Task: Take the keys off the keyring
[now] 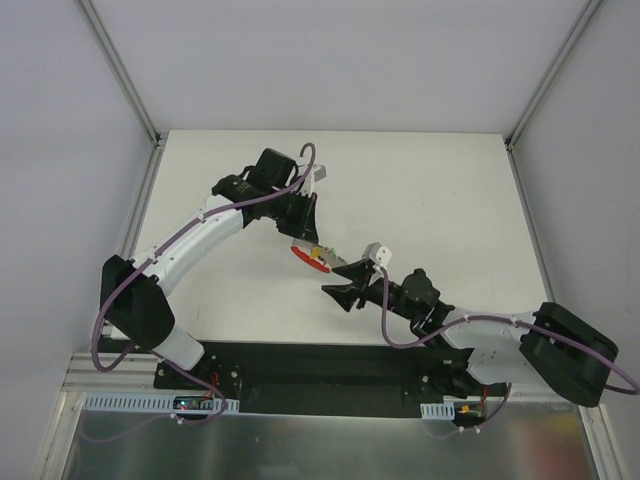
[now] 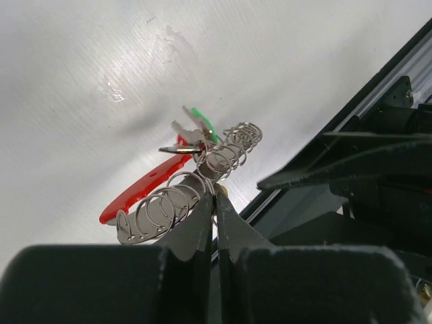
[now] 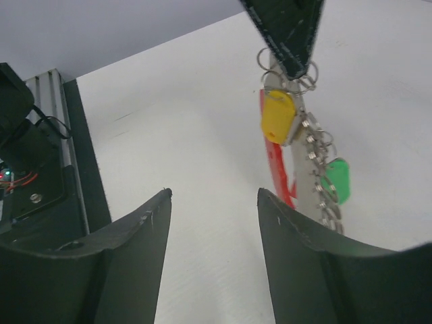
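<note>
A: Where's the bunch?
B: Silvery metal keys w/ green & yellow plastic heads [image 3: 278,118] hang just below left gripper [image 2: 214,202] tips, over white table [image 1: 420,180]. Thin wire keyring [image 2: 229,152] sits betw. its jaws.
A: Right gripper [image 3: 212,196]?
B: Near, apart. Keys ahead of its jaws, off to one side.

bench [image 2: 81,61]: white, matt with a faint sheen, a few scuffs. keyring [image 2: 226,152]: thin bright silvery wire, polished, catches the light. keys [image 2: 187,135]: bare silver metal blades, smooth. Heads are smooth glossy plastic: yellow cover [image 3: 278,116], green cover [image 3: 335,179]. left tool [image 2: 214,194] and right tool [image 3: 212,196]: matt black plastic fingers, fine scratches and pale specks on the faces.
</note>
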Available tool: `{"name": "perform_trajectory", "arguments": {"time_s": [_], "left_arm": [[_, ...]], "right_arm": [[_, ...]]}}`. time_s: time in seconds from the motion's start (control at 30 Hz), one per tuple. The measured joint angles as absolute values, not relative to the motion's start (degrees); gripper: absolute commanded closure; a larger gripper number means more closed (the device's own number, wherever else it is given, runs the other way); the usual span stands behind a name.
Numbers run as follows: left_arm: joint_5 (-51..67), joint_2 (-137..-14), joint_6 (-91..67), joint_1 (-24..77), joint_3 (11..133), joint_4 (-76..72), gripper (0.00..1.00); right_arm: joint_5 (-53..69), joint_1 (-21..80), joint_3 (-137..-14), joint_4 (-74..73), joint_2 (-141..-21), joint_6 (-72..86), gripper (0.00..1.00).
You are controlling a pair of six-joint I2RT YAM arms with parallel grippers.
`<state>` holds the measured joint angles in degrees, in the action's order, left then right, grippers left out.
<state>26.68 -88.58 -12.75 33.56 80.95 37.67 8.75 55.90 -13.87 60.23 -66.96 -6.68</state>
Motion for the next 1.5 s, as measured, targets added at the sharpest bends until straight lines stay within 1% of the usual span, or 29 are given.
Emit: {"name": "perform_trajectory", "arguments": {"time_s": [0.1, 0.23, 0.4, 0.6, 0.77, 1.0, 1.33, 1.5], "left_arm": [[28.7, -87.3, -13.9, 32.9, 77.9, 35.0, 1.0], [30.5, -85.0, -14.5, 32.9, 74.9, 33.3, 1.0], [31.6, -82.7, -14.9, 32.9, 73.0, 31.8, 1.0], [31.5, -81.2, -16.0, 32.5, 71.0, 30.4, 1.0], [31.3, -80.6, -17.5, 32.5, 69.3, 28.8, 1.0], [31.4, -80.4, -18.9, 32.5, 68.1, 26.8, 1.0], [32.9, -78.8, -20.0, 32.5, 66.9, 25.5, 1.0], [34.3, -78.6, -20.3, 32.5, 66.9, 25.1, 1.0]], "right_arm": [[11.0, 53.1, -13.8, 64.6, -70.9, -6.3, 0.36], [14.5, 50.6, -14.0, 68.3, -75.2, -5.7, 0.36], [17.3, 50.2, -16.7, 70.1, -78.5, -4.7, 0.36], [16.4, 50.2, -18.2, 71.3, -80.4, -3.8, 0.36], [12.6, 50.2, -18.5, 71.2, -80.5, -3.7, 0.36], [10.7, 50.5, -20.2, 69.1, -80.5, -4.5, 0.36], [10.9, 51.2, -22.4, 67.5, -82.3, -5.0, 0.42], [10.9, 51.3, -22.4, 67.6, -83.3, -4.9, 0.48]]}}
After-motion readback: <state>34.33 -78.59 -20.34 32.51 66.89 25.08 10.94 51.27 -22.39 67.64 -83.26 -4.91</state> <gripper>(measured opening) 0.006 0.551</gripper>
